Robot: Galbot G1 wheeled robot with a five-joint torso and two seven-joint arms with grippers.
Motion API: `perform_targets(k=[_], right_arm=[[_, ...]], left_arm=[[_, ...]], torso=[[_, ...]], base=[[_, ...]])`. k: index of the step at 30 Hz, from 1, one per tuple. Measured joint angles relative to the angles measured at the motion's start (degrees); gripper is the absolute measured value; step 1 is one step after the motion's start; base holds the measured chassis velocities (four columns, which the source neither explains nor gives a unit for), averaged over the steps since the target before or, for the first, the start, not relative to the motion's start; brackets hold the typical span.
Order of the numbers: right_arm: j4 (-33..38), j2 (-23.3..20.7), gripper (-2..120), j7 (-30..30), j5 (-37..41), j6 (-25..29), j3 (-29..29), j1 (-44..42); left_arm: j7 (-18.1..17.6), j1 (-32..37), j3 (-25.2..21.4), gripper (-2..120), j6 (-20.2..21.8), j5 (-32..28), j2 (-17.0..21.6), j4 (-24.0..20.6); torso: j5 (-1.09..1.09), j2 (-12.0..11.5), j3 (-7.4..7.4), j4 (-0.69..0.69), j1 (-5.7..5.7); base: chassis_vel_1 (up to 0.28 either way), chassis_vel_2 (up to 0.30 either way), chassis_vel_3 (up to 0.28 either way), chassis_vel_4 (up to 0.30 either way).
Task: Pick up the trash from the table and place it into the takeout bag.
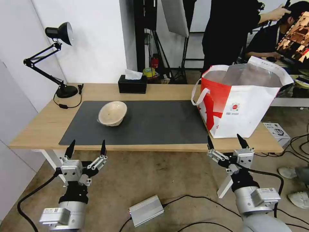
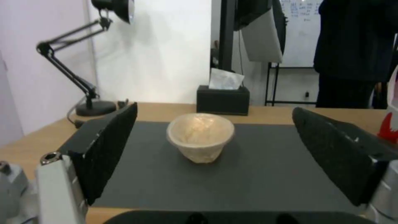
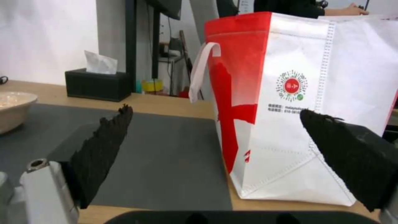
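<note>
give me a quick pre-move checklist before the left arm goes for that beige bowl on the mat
1. Left gripper open and empty: ok, held in front of the table's near edge.
2. Beige bowl free to grasp: ok, alone on the dark mat, upright on its base.
3. Bowl lined up between the left fingers: ok in the left wrist view.
4. Takeout bag upright with mouth open: ok, on the table at the robot's right.
5. Right gripper out of the way: ok, open, before the bag.
6. Room inside the bag: cannot tell.
</note>
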Motion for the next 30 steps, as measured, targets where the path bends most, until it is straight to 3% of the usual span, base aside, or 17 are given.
perform_targets(k=[7, 14, 23, 30], right_arm=[[0.5, 0.0, 100, 0.9, 0.5, -0.1, 0.2, -0.3], [0.8, -0.2, 100, 1.2, 1.2, -0.2, 0.6, -0.7], [0.3, -0.8, 100, 1.1, 1.4, -0.3, 0.0, -0.1], [-0.8, -2.4, 100, 1.1, 2.6, -1.2, -3.1, 1.9]], left_arm=[[-0.9, -2.3, -0.1, 100, 4.4, -7.2, 1.1, 0.1], [-3.0, -5.3, -0.5, 100, 8.6, -15.5, 4.8, -0.2], [-7.4, -6.9, -0.6, 100, 12.3, -24.7, 5.8, -1.5], [-13.5, -9.9, -1.0, 100, 14.4, -33.1, 6.3, -0.6]], torso=[[0.0, 0.0, 0.0, 0.0, 0.0], [0.0, 0.0, 0.0, 0.0, 0.0], [0.0, 0.0, 0.0, 0.0, 0.0], [0.0, 0.0, 0.0, 0.02, 0.0]], base=[[0.0, 0.0, 0.0, 0.0], [0.0, 0.0, 0.0, 0.0], [0.0, 0.0, 0.0, 0.0], [0.0, 0.0, 0.0, 0.0]])
